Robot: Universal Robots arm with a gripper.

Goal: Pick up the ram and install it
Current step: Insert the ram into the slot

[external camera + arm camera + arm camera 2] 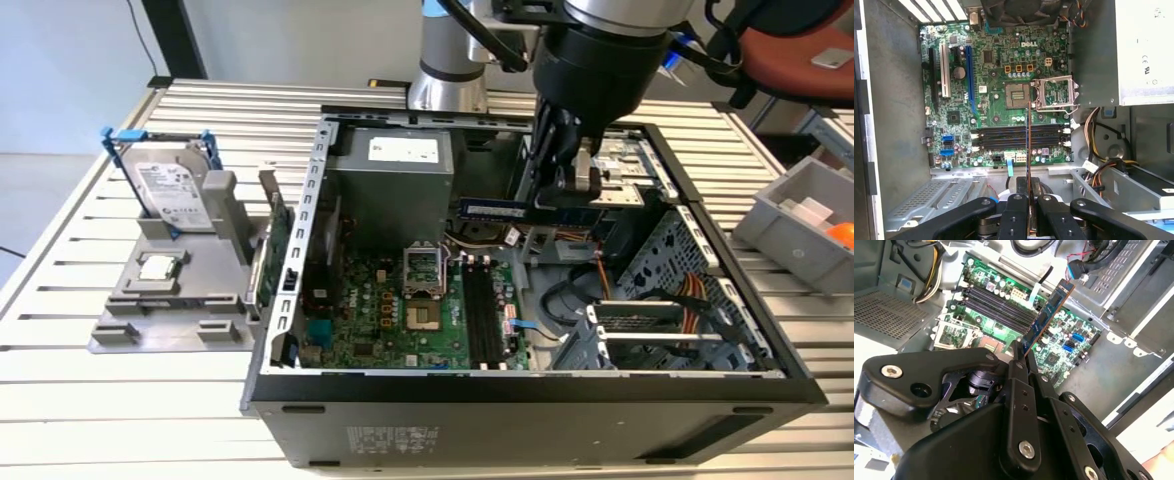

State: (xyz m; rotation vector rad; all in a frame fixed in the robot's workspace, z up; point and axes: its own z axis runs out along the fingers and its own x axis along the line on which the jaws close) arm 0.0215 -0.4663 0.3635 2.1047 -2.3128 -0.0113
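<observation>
You have the ram (505, 208) in hand. The gripper (1028, 212) is clamped near the middle of the stick, with the fingers (1015, 216) pressed against its two flat faces, and both ends jut out free. It hangs inside the open computer case (534, 385), which stands on the desk (134, 400). The stick is above the motherboard (999, 100), clear of it and seated in nothing. In the first wrist view you see it edge-on, a thin line drawn across the row of black memory slots (1019, 137). In the second wrist view it slants away from the fingers toward that same part of the board.

Treat it as light and stiff: a thin board like this should not sag under its own weight. It is likely fragile all the same, because the chips on its faces and the contact strip along one long edge will not take scraping or bending. The faces look smooth, so it could pivot between the fingers if it is knocked sideways. With the hold near the middle, the two free lengths roughly balance. The flat faces are the right place to grip it, well away from the contact edge. A hold near the middle probably resists tipping better than one at the end.
</observation>
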